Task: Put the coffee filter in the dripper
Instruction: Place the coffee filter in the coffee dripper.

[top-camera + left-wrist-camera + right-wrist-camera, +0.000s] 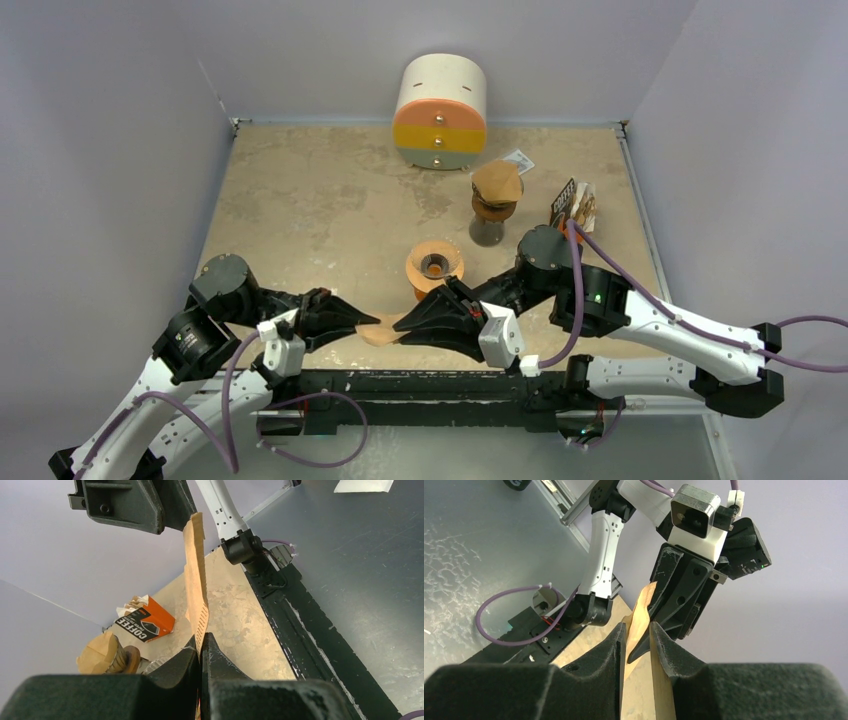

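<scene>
Brown filter (195, 575), left gripper (201, 641) clamping it

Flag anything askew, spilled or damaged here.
The coffee filter box has crumpled paper poking from its open end, toward the table's far right. The brown coffee filter is held on edge, pinched by the left gripper, with the right gripper's jaws straddling it.

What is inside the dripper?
Only a dark centre hole shows inside the dripper; no paper, though the hole's depths are unseen. The filter is pinched in the left gripper, nearer the arms.
</scene>
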Tool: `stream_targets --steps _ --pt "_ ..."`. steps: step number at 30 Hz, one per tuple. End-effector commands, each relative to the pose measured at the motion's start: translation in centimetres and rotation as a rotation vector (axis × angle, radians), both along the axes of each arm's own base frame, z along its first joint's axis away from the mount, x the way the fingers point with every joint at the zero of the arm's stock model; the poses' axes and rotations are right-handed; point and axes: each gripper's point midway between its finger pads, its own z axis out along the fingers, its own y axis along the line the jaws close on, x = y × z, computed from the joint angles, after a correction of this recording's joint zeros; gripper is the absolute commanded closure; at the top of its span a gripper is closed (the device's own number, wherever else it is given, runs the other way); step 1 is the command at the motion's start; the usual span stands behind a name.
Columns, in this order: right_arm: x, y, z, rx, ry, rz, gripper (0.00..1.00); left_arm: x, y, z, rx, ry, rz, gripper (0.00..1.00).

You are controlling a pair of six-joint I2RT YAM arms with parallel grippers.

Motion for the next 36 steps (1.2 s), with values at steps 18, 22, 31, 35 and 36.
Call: stream_targets --steps 18,22,31,35,36 --pt "0.7 0.1 0.6 0.032 -0.027 -0.05 0.74 -1.8 0.4 0.7 -0.004 -0.048 -0.099 1.0" --pt "0.7 -0.1 0.7 0.035 -0.028 -0.053 0.74 -2.0 0.4 0.7 0.001 -0.049 -0.107 1.0" --pt "0.9 -0.1 0.5 0.031 -0.029 -0.064 0.74 -2.1 0.4 0.6 0.006 -0.048 -0.119 1.0" --pt "0.9 -0.2 0.4 0.031 -0.03 -0.064 0.74 -2.1 0.4 0.4 0.012 -0.041 -0.125 1.0" --pt "0.9 -0.2 0.5 0.032 -0.03 -0.065 0.74 -2.1 0.4 0.4 0.012 -0.042 -0.126 1.0"
